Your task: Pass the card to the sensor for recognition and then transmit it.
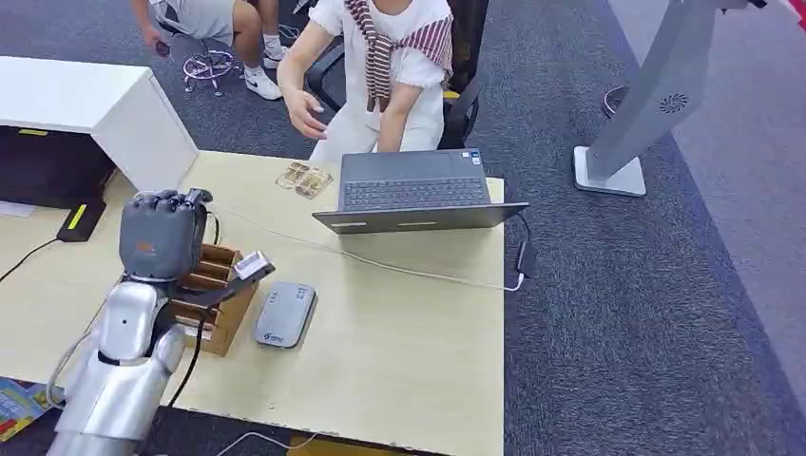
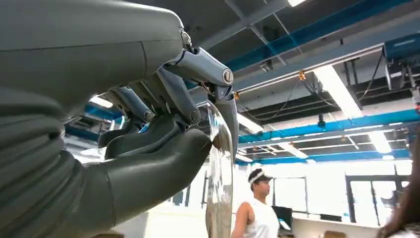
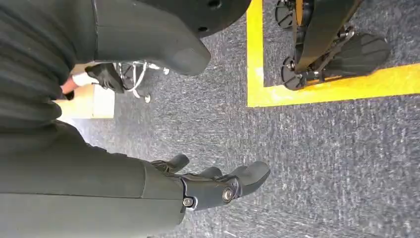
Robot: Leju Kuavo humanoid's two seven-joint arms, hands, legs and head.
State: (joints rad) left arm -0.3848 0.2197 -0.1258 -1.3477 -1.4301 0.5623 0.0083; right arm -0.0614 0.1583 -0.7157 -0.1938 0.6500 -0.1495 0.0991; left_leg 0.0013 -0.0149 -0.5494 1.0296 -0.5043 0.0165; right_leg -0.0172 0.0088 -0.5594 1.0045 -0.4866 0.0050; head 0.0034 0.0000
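- Holding a card (image 1: 253, 265) between thumb and fingers, the left robot hand (image 1: 163, 235) sits raised over the left part of the bench (image 1: 409, 332), above a wooden holder (image 1: 217, 299).
- In the left wrist view the card (image 2: 219, 188) appears edge-on, shiny, pinched between the thick thumb and the lighter fingers (image 2: 225, 106) of the left robot hand (image 2: 163, 124).
- In the head view the wrist camera pokes out to the right of the hand, just over the top of the wooden holder and near the grey sensor (image 1: 284, 314).
- The sensor lies flat on the bench just to the right of the wooden holder, and apart from the card.
- An open laptop (image 1: 418, 192) stands at the far edge of the bench, with a white cable (image 1: 418, 274) running across the top in front of it.
- A small printed packet (image 1: 304, 179) lies left of the laptop.
- A person in a white top (image 1: 385, 66) sits behind the laptop with one hand (image 1: 304, 114) stretched out over the far side.
- The right robot hand (image 3: 218, 183) hangs over grey carpet (image 3: 322, 158) beside a yellow floor line (image 3: 317, 89), fingers loosely apart and holding nothing.
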